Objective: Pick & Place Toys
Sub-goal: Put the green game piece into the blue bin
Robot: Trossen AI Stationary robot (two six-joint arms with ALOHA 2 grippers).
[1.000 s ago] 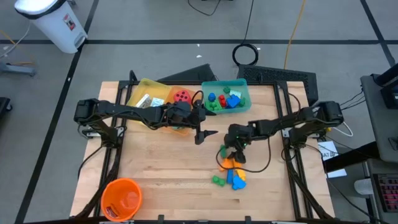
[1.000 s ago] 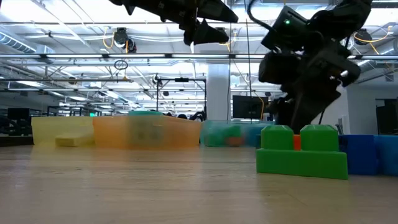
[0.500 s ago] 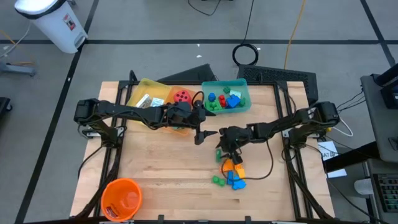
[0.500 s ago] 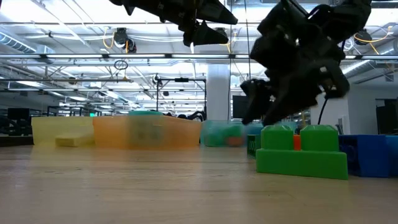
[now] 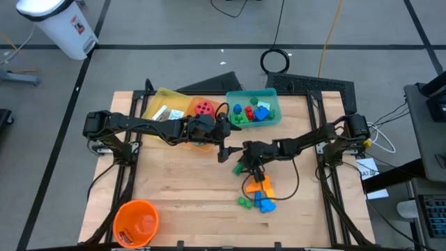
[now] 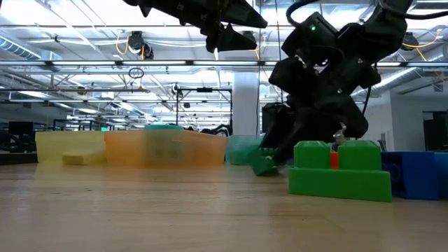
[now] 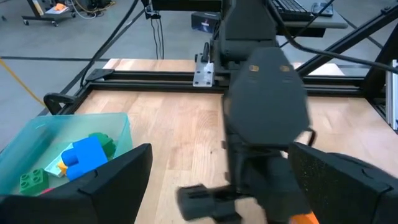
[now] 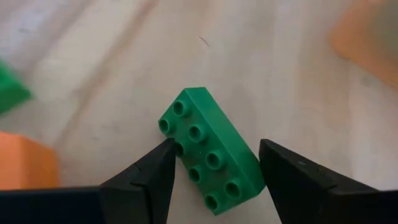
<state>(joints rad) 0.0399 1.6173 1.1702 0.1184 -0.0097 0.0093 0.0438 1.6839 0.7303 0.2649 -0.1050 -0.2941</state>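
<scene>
A small green brick [image 8: 210, 149] lies on the wooden table [image 5: 181, 188], just left of a heap of orange, blue and green bricks [image 5: 260, 193]. My right gripper [image 5: 244, 166] slants down over that brick and is shut on it; the low view shows it [image 6: 264, 165] low at the table, tilted. My left gripper [image 5: 233, 150] hangs open above the table's middle, nothing between its fingers [image 7: 112, 180]. One green brick [image 6: 341, 171] lies close to the low camera. My right gripper pinches the green brick between its two fingers, one on a long side [image 8: 176, 147], the other near the opposite corner [image 8: 257, 163]. The fingers slant down from the table's right side, and the brick lies askew between them. Whether it is clear of the table I cannot tell.
Along the far edge stand a yellow tray [image 5: 166, 106], an orange tray [image 5: 202, 109] holding a red die, and a teal tray [image 5: 254, 108] with several bricks. An orange bucket [image 5: 136, 222] stands at the near left corner.
My right gripper has gone toward the table's left edge and down, rolling its wrist, and the single green brick at its fingers has moved along with it. The heap has stayed in place.
</scene>
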